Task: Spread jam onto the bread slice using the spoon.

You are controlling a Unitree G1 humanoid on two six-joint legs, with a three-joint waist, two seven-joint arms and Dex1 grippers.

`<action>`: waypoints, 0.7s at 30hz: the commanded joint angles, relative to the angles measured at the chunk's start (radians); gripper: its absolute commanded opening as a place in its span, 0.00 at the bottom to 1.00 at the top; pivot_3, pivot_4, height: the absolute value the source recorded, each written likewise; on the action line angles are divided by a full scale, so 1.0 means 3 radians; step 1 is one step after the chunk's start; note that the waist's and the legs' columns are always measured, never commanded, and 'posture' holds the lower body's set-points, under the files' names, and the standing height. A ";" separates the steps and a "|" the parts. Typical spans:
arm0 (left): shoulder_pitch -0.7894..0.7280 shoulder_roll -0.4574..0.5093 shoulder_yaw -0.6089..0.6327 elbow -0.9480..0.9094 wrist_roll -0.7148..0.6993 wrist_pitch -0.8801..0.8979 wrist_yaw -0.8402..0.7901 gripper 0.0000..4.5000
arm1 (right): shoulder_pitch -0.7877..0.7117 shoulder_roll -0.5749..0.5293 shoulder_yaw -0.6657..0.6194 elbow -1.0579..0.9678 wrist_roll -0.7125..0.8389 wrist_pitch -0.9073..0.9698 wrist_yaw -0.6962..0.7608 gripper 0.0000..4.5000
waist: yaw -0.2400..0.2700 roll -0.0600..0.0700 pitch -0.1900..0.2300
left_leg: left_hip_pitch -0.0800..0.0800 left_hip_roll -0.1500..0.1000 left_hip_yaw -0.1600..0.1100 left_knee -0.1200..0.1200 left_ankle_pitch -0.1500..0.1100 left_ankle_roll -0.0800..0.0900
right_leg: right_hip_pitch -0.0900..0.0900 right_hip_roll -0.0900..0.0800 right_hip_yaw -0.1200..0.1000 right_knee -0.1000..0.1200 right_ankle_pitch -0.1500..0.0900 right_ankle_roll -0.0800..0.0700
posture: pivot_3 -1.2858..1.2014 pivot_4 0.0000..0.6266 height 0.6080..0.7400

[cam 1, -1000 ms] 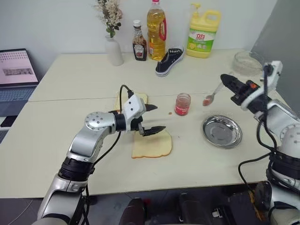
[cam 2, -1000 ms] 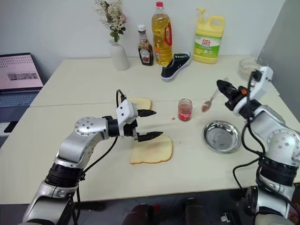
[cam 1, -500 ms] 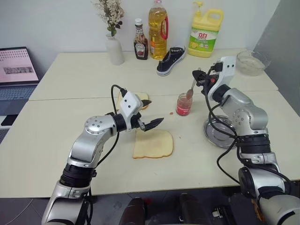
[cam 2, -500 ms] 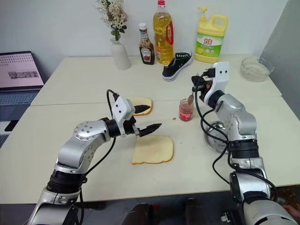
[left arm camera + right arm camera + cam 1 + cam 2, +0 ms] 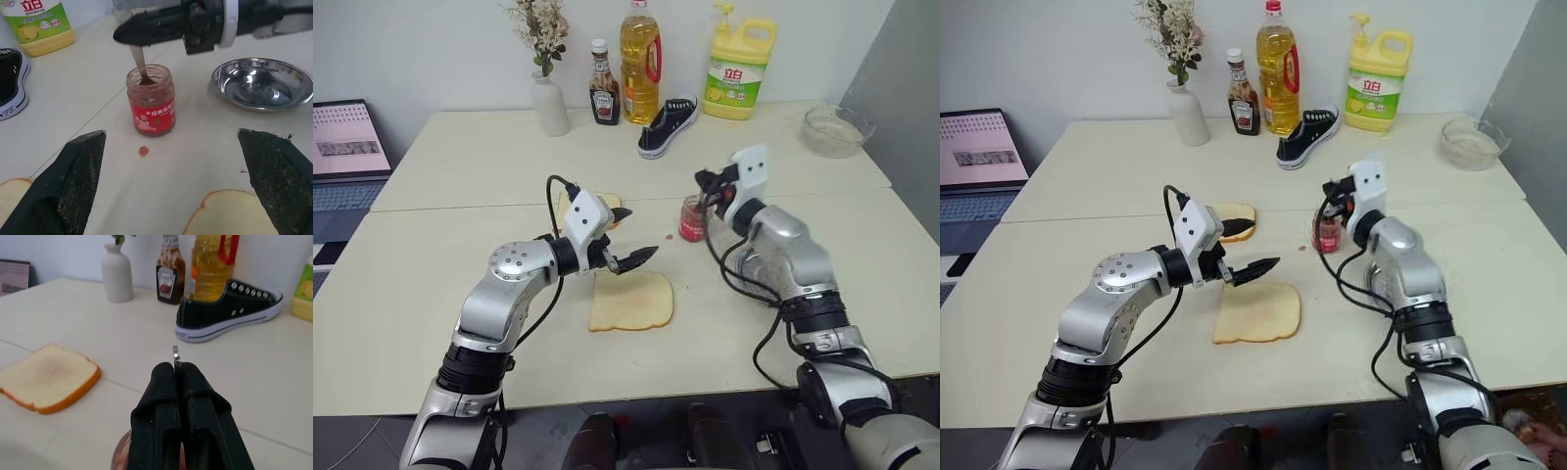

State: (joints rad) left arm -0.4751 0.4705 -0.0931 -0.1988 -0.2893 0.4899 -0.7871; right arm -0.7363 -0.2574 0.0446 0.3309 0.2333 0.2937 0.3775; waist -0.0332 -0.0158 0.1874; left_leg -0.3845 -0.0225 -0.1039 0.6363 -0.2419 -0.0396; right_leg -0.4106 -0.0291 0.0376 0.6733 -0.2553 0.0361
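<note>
Lowered over the jam (image 5: 150, 101), right hand (image 5: 128, 31) dips spoon (image 5: 140, 63) inside.

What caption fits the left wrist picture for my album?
Shut right gripper dips the small silver spoon into the clear glass jar of red jam.

Right claw (image 5: 128, 33) lowered spoon (image 5: 139, 61) into jam (image 5: 150, 100).
</note>
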 commanded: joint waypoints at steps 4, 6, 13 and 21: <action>-0.0048 0.0046 0.0064 -0.0153 -0.0060 -0.0016 0.0006 1.00 | 0.0102 0.0052 0.0006 -0.0040 -0.0135 -0.0124 0.0052 0.01 | -0.0001 0.0000 0.0000 | 0.0001 0.0000 0.0001 0.0000 0.0000 0.0000 | 0.0000 0.0000 0.0000 0.0000 0.0000 0.0000 | 0.52 0.24 1.00; -0.0031 0.0050 0.0063 -0.0170 -0.0061 -0.0015 0.0011 1.00 | 0.0116 0.0128 -0.0080 -0.0089 -0.0022 0.0013 0.0023 0.01 | -0.0001 0.0000 0.0000 | 0.0002 0.0000 0.0000 0.0000 0.0000 0.0000 | 0.0001 0.0000 0.0000 0.0000 0.0000 0.0000 | 0.52 0.24 1.00; -0.0007 0.0045 0.0062 -0.0171 -0.0047 -0.0039 0.0027 1.00 | -0.0099 0.0372 -0.0601 -0.0087 0.0453 0.0601 -0.0247 0.01 | 0.0001 0.0000 0.0000 | 0.0003 0.0001 0.0000 0.0000 0.0000 0.0000 | 0.0001 0.0001 0.0001 0.0002 0.0000 -0.0001 | 0.52 0.24 1.00; 0.0002 0.0040 0.0054 -0.0156 -0.0045 -0.0069 0.0039 1.00 | -0.0334 0.0495 -0.1129 -0.0110 0.0904 0.1073 -0.0604 0.01 | -0.0003 0.0000 0.0000 | 0.0003 0.0001 0.0001 -0.0003 0.0000 0.0000 | 0.0000 0.0001 0.0002 0.0002 0.0000 -0.0001 | 0.52 0.24 1.00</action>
State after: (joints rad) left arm -0.4744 0.4780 -0.0928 -0.2196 -0.2927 0.4894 -0.7766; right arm -0.8066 -0.1112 -0.2668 0.3350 0.4669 0.6015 0.2120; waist -0.0339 -0.0157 0.1874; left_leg -0.3835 -0.0223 -0.1037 0.6353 -0.2419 -0.0397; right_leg -0.4107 -0.0288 0.0380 0.6740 -0.2553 0.0359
